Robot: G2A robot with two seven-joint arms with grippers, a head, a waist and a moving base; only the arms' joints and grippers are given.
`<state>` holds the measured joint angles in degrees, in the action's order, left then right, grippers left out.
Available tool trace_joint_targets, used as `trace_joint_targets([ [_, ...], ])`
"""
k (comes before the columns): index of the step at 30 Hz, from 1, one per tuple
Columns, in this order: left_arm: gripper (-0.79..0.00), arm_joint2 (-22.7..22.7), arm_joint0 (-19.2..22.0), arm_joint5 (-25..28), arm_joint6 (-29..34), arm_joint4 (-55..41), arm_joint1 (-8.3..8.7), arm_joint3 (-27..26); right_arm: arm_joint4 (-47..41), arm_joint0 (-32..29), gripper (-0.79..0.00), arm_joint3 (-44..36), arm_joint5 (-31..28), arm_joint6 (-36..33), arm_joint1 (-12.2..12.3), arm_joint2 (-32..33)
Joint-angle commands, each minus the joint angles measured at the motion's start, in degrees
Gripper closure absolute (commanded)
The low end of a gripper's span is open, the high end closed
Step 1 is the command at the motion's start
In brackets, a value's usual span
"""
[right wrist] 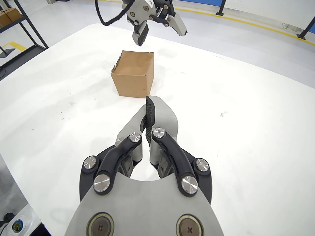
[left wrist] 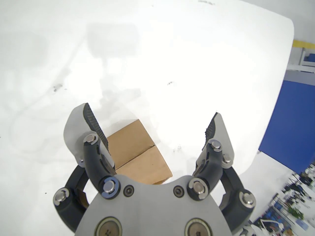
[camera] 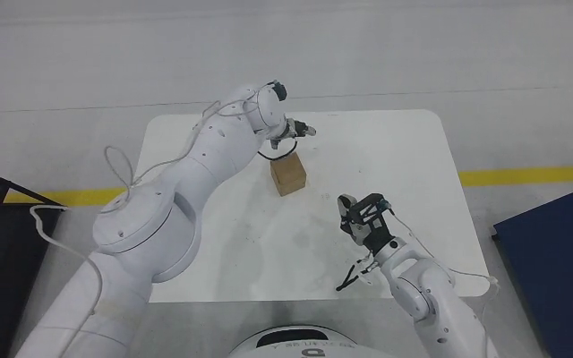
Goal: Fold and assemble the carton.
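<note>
A small brown carton point(camera: 289, 174) stands closed on the white table point(camera: 385, 152) near its middle; its top flaps meet along a seam point(left wrist: 137, 154). From the right wrist view the carton point(right wrist: 134, 77) shows as a cube with a torn upper corner. My left gripper point(camera: 300, 132) hovers open just above and behind the carton, nothing between its fingers point(left wrist: 94, 126). In the right wrist view that left gripper point(right wrist: 161, 35) hangs over the carton's far side. My right gripper point(camera: 363, 215) sits shut and empty over the table nearer the front, apart from the carton point(right wrist: 149, 109).
Black scuff marks dot the table top point(left wrist: 56, 88). A yellow floor line point(camera: 515, 176) runs past the table's right side, and a dark blue panel point(camera: 542, 259) stands at the right. A black metal rack point(right wrist: 22, 25) stands beyond the table's edge.
</note>
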<state>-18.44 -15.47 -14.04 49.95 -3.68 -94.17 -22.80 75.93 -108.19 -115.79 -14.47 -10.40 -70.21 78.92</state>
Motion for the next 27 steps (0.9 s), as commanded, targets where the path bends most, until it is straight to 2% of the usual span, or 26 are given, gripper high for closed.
trace_joint_targets([
  [1,-0.785,-0.2,0.0,2.0,3.6,-0.4,-0.36,1.5,-0.1,-0.5,0.000,-0.4,-0.1,0.3,0.1,0.2],
  [10,-0.785,-4.2,-0.6,10.1,19.4,-8.2,-0.91,4.7,-1.5,-2.9,0.000,-2.0,-0.8,2.7,0.4,1.6],
  [19,-0.785,-5.4,-1.2,9.7,14.8,-6.1,-0.04,7.4,-2.8,-2.8,0.000,-1.5,-0.5,2.8,0.6,1.8],
  [22,-0.785,-5.7,-2.5,10.8,13.5,-5.6,0.13,5.1,-2.5,-2.6,0.000,-1.4,-0.6,2.8,0.6,1.3],
  [27,-0.785,-5.6,-4.7,11.1,15.6,-4.7,-0.01,0.7,-2.4,-2.6,0.000,-1.3,-0.4,3.1,0.7,0.9],
])
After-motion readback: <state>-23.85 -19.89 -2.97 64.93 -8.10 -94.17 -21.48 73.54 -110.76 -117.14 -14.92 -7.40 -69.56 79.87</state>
